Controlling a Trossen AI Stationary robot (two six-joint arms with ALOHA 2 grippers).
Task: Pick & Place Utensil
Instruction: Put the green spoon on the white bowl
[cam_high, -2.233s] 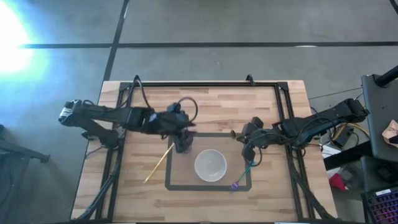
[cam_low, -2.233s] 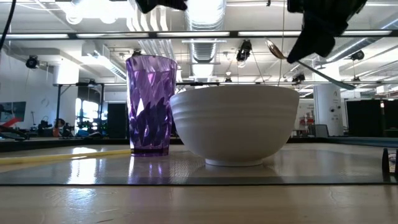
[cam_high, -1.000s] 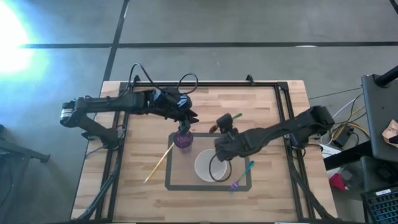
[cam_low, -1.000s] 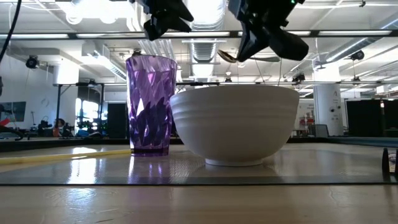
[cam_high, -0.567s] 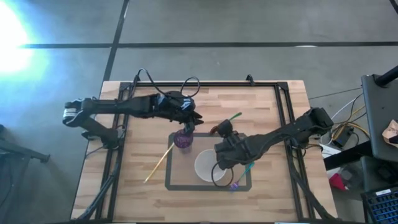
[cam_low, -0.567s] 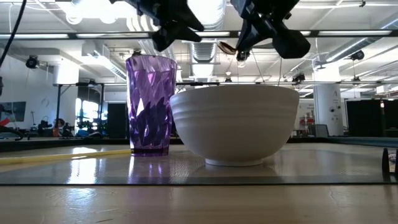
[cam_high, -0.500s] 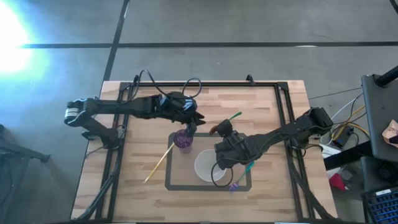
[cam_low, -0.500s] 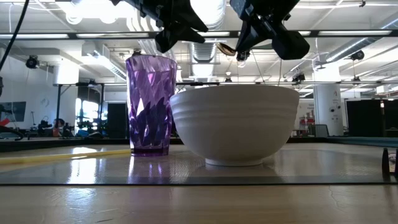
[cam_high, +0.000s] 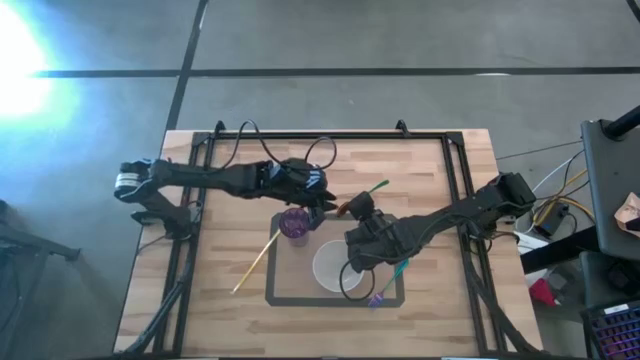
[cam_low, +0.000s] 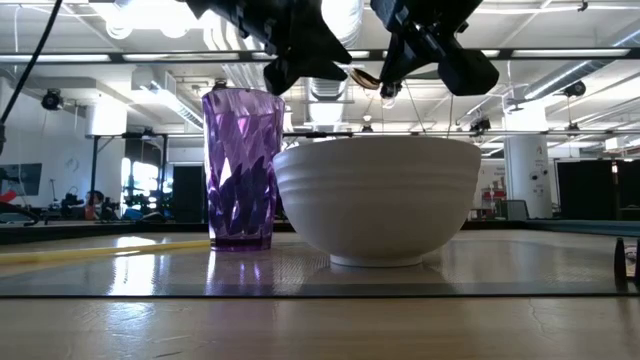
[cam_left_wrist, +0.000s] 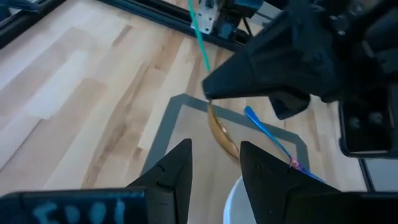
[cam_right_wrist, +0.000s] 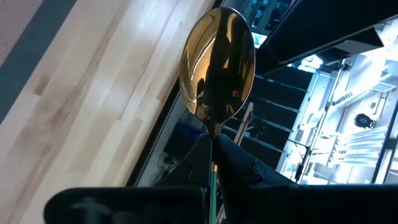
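Right gripper: closed on the green handle of a gold-bowled metal spoon, held above the table at the white ceramic bowl's 12 o'clock, apparently held out for the left gripper to take. Left gripper: fingers parted, empty, hovering at the purple faceted plastic tumbler's 1 o'clock, near the spoon. Blue utensil: at bowl's 3 o'clock. Yellow stick: at bowl's 9 o'clock, on the wooden table.

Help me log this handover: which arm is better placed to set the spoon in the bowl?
Right. Its gripper already grips the spoon and hovers by the bowl; the left gripper is open and empty, beside the cup.
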